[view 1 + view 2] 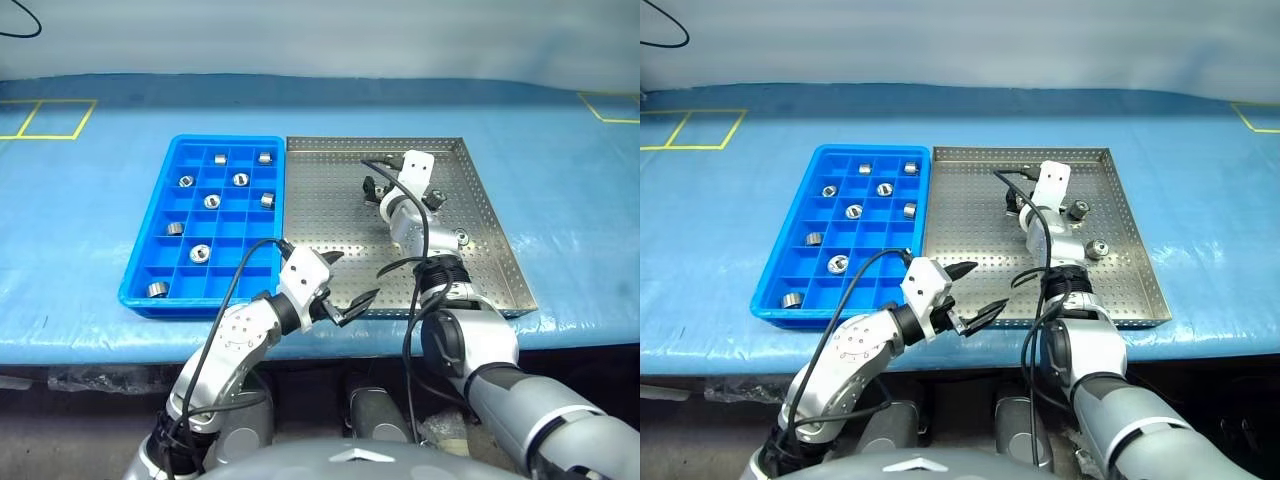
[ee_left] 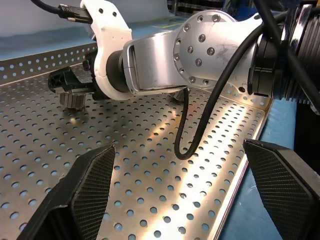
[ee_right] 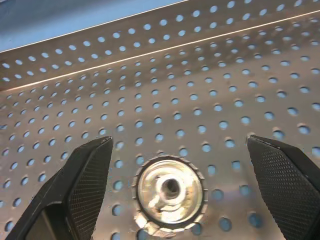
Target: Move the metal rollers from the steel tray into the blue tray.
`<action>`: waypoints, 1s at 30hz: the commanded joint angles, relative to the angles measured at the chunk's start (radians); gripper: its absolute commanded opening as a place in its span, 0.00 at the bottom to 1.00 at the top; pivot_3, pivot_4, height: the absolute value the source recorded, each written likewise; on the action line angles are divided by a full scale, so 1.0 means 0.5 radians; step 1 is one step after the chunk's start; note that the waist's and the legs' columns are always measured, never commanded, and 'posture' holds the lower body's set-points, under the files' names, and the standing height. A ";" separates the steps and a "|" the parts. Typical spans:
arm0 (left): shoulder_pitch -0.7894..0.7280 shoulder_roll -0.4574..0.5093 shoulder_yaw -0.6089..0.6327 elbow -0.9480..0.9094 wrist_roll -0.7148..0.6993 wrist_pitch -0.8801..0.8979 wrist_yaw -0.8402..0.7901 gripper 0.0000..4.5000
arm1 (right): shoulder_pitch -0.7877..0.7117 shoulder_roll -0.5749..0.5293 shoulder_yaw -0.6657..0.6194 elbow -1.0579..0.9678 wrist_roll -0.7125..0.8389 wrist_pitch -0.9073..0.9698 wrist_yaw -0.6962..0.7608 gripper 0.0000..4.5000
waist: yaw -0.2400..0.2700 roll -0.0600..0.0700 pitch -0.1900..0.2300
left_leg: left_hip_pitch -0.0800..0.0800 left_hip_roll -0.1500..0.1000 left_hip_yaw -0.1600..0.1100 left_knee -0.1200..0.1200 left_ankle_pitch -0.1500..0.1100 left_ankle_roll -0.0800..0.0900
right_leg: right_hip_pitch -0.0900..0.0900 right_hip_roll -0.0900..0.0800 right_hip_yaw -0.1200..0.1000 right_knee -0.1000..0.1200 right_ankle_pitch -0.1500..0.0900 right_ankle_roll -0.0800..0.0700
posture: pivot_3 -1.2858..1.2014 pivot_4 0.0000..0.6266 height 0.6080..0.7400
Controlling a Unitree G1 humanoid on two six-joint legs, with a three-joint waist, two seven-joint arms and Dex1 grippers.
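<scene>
Steel tray [image 1: 330,215] lay on the right of the blue table cover [image 1: 80,230], its left rim touching the blue tray [image 1: 140,258]. You had nine rollers in the blue tray's compartments, among them one at the far right [image 1: 265,157], one mid-grid [image 1: 211,201] and one at the near left corner [image 1: 156,289]. You could see two more rollers on the steel tray's perforated floor: one [image 1: 436,198] just right of your right gripper [image 1: 402,190], another [image 1: 461,238] nearer you, by the right rim. Your right gripper reached out over the far middle part of the steel tray, fingers spread wide and gripping nothing; in the right wrist view a roller [image 3: 169,192] stood on end on the floor between the two fingers, and you could not tell whether either finger touched it. Your left gripper [image 1: 345,283] hung at the steel tray's near edge, pointing right, fingers [image 2: 90,187] also wide apart and empty.
</scene>
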 commanded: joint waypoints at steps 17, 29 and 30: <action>0.010 0.043 -0.009 -0.121 -0.066 0.000 0.032 1.00 | 0.083 0.028 0.100 -0.061 -0.065 -0.097 -0.003 0.39 | 0.016 0.002 0.000 | 0.001 0.000 0.000 0.001 0.000 0.000 | 0.001 0.000 0.000 0.000 0.000 0.000 | 0.56 0.24 1.00; 0.124 0.024 0.281 -0.183 -0.048 -0.029 0.251 1.00 | 0.303 0.333 0.709 -1.249 -0.148 0.323 0.283 0.38 | 0.019 0.007 0.002 | 0.001 0.003 -0.004 -0.006 0.000 0.000 | -0.005 0.002 -0.003 0.005 -0.004 -0.006 | 0.58 0.24 1.00; 0.150 0.033 0.303 -0.203 -0.042 -0.025 0.265 1.00 | 0.304 0.372 0.750 -1.282 -0.142 0.355 0.309 0.38 | 0.032 0.007 0.002 | 0.001 0.003 -0.006 -0.007 0.000 0.000 | -0.005 0.002 -0.005 0.005 -0.005 -0.008 | 0.59 0.24 1.00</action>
